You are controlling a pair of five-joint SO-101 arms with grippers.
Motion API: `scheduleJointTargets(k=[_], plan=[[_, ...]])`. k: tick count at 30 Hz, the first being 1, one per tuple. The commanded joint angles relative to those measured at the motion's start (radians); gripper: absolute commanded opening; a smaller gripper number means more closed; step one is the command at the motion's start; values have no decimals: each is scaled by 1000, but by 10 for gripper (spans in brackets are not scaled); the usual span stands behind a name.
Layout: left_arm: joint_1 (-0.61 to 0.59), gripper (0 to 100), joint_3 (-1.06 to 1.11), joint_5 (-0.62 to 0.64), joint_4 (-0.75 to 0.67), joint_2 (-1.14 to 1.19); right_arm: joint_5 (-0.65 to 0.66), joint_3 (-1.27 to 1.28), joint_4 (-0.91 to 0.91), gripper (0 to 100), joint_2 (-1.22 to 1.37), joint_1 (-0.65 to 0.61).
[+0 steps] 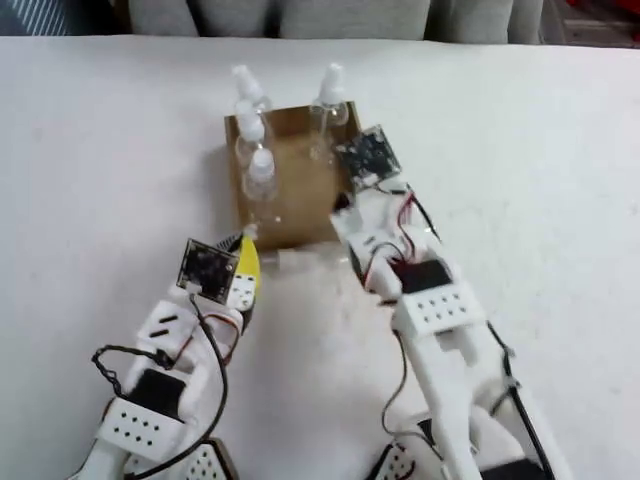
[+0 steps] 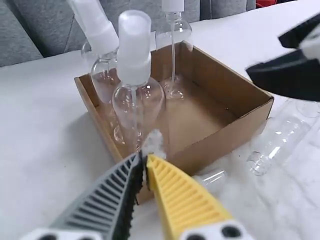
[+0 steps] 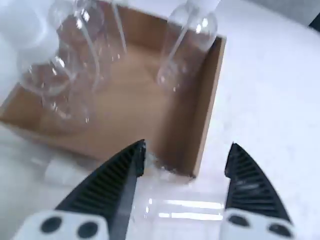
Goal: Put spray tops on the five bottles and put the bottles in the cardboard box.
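Ribbed end effector (image 2: 144, 159), clear bulbous bottles (image 2: 137, 102), cardboard box (image 2: 220, 90)

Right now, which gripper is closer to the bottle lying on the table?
Right. The right gripper hangs open over the bottle. The left gripper, pinching a top, is by the near wall of the box, farther off.
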Motion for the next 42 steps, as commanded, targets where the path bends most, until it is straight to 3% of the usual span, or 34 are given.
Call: scheduleJointTargets(k=[1,10,16,19,28,36,42], plan=[[-7,22,-5,-9,15,-10,-74,11,111,211,-96,53],[-48,22,-5,-9,18,-8,-115,48,228,204,-124,194],[-73,22,-5,-9,107,-8,-115,48,334,6,-133,240],[-73,22,-5,-9,161,-10,-115,48,407,50,-133,257],[-84,23,-5,-9,341,-15,-104,-14,682,27,-133,278],[-277,23,-5,-9,397,-15,89,-221,831,24,-122,432],[-367,23,-5,-9,413,-15,138,-267,805,23,-105,461]])
